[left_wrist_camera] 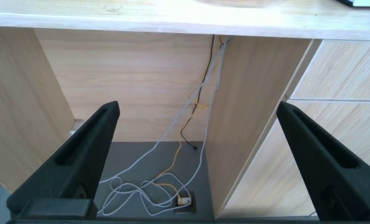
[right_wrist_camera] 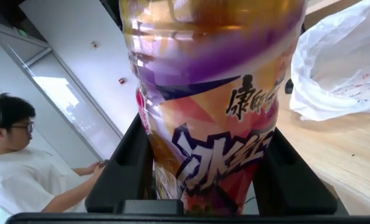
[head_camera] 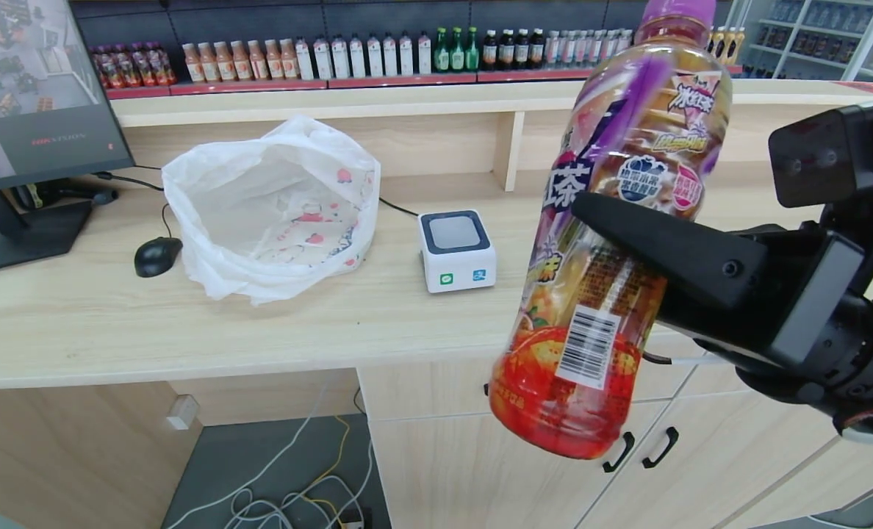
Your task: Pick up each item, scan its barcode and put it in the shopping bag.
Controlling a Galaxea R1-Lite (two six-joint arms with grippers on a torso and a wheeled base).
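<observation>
One step in hand: scanning, by my reading; the bottle is lifted but not yet over the reader.
Surface: long pale wooden surface (head_camera: 113,316), carrying the bag and the scanner; the bottle hangs in the air out in front of its near edge.
Bottle: tall clear plastic drink bottle with a purple and orange wrap (head_camera: 631,125), tilted with the cap up and the base low, to the right of the scanner.
Right claw: right claw (right_wrist_camera: 203,177) clamped round the bottle's middle, one finger on each side.
Left claw: left claw (left_wrist_camera: 197,112) spread wide with nothing in it, low down, facing the wooden recess (left_wrist_camera: 141,81) under the surface.
Scanner: small white box scanner with a grey glass top (head_camera: 457,250), window facing up, standing between bag and bottle.
Barcode: white barcode patch (head_camera: 589,345) low on the bottle, facing the head camera and not the window.
How to do it well: probably carry the bottle left over the scanner and roll the wrist until the patch looks down at the glass (the near finger sits just above the patch, so it should not mask it). Keep the base clear of the surface's edge on the way.
Bag: thin white plastic shopping bag with red prints (head_camera: 201,242), mouth open upward, left of the scanner; what shows of its inside holds nothing.
Bottle contents: amber-red drink, close to full as far as I can tell, purple cap (head_camera: 677,11) on.
</observation>
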